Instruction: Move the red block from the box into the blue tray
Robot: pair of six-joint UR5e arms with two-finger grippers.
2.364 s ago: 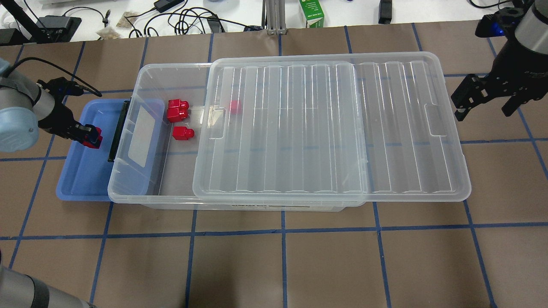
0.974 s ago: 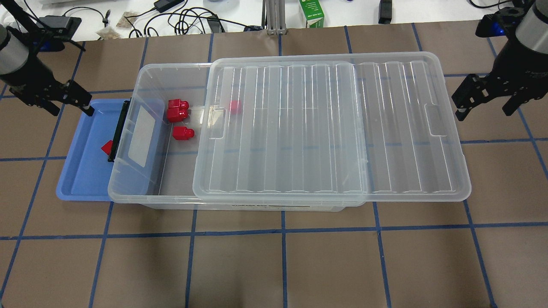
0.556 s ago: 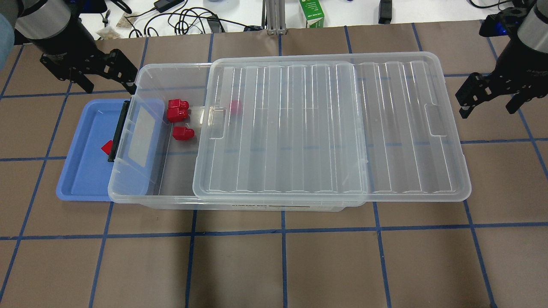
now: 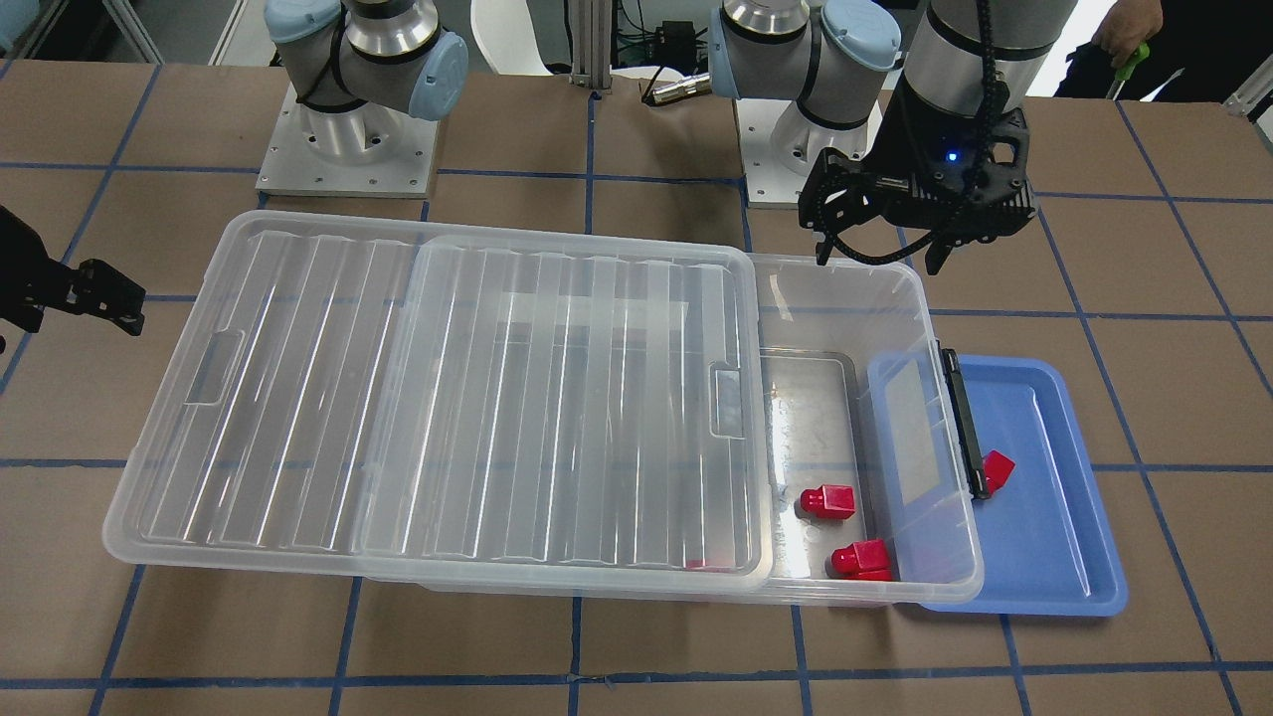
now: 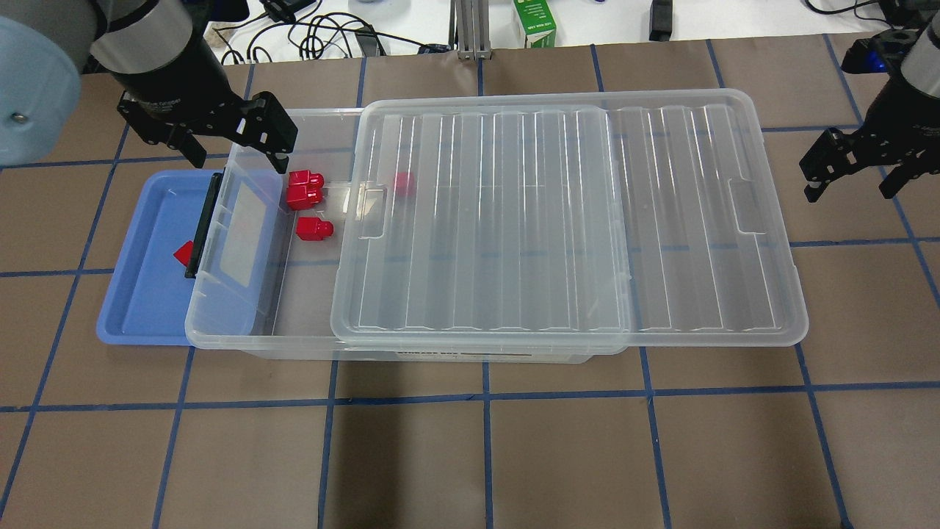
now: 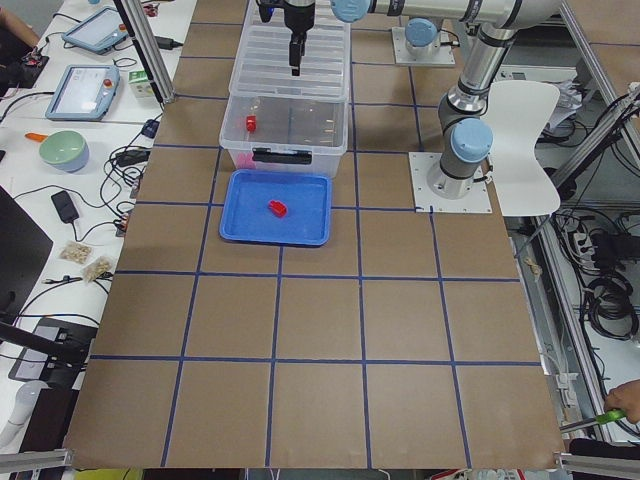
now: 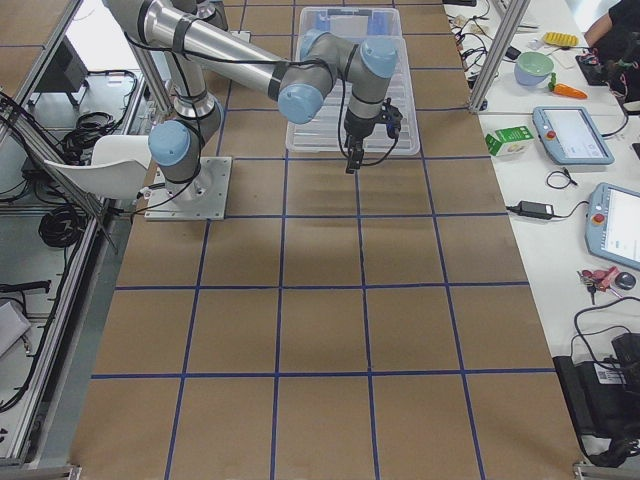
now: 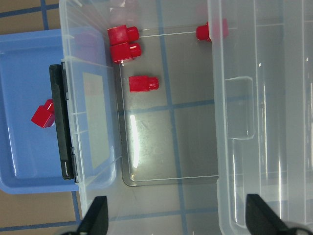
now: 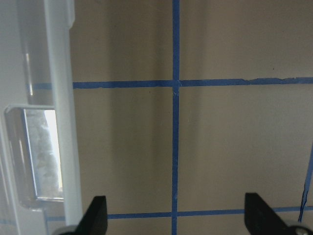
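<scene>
One red block (image 5: 183, 253) lies in the blue tray (image 5: 139, 301), partly hidden by the box's black latch; it also shows in the left wrist view (image 8: 43, 114) and front view (image 4: 998, 467). The clear box (image 5: 253, 339) overlaps the tray, its lid (image 5: 551, 220) slid toward the right. In its open end lie three red blocks: two side by side (image 5: 304, 188) and one apart (image 5: 314, 229). Another (image 5: 402, 182) shows under the lid. My left gripper (image 5: 239, 156) is open and empty above the box's far-left corner. My right gripper (image 5: 852, 192) is open and empty beyond the lid's right end.
The brown table (image 5: 485, 455) has a blue tape grid. Cables, a green carton (image 5: 534, 22) and other gear lie along the far edge. The lid's right end overhangs the box toward my right gripper.
My left gripper let go of the red block in the blue tray, rose, and moved to the box's far-left corner. My right gripper drifted slightly right.
</scene>
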